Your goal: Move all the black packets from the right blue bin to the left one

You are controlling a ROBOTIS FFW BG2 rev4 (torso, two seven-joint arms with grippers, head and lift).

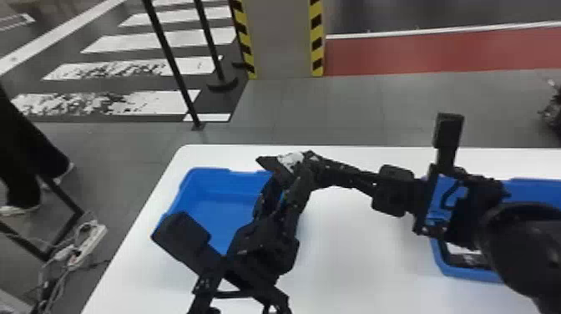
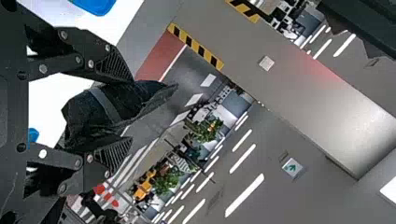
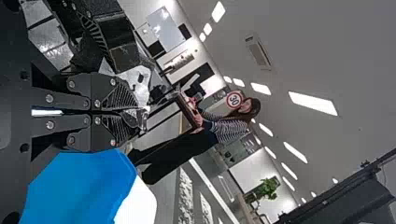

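Observation:
Above the right edge of the left blue bin (image 1: 221,200), my left gripper (image 1: 286,183) meets my right gripper (image 1: 315,165) at a black packet (image 1: 289,160) with a white patch. In the left wrist view, my left gripper (image 2: 128,109) is closing on the bulky black packet (image 2: 88,114), a grey band across it. My right gripper (image 3: 135,113) has its fingers together on the packet's shiny, whitish edge (image 3: 139,83). The right blue bin (image 1: 467,273), partly hidden by my right arm, holds dark packets (image 1: 469,261).
Both bins stand on a white table (image 1: 355,250), whose far edge runs behind the arms. Past it rises a pillar (image 1: 281,39) with striped edges. A black post (image 1: 175,71) stands beyond the table. A power strip (image 1: 87,244) lies at the left.

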